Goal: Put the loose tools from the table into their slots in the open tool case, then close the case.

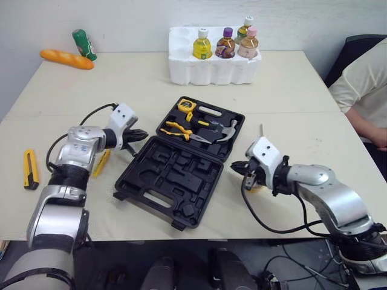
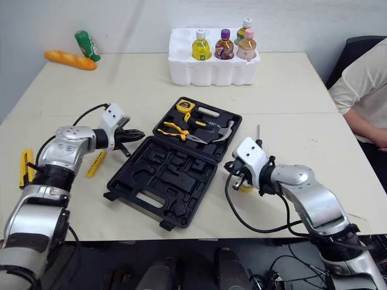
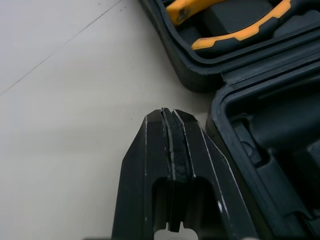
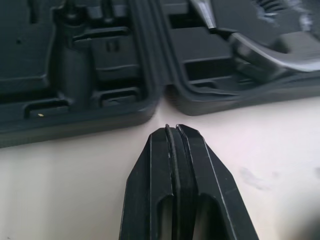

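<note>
the open black tool case lies mid-table. its far half holds a hammer and pliers; its near half shows bare moulded slots. your left gripper sits just beside the case's left edge near the hinge, fingers pressed fully together with nothing between them. your right gripper mirrors it at the case's right edge, also closed tight and empty.

loose tools are out on the table. a yellow-handled tool lies partly under your left forearm. a yellow utility knife sits near the left table edge, well apart from the case. a thin metal shaft lies beyond your right gripper.

the likely step is a push with both closed grippers to turn the case square. keep the left gripper shut and push it against the case wall. for a later pick-up, spread the fingers and close across the middle of the yellow handle so it won't swing, and match its shape to a bare slot before carrying it over.
</note>
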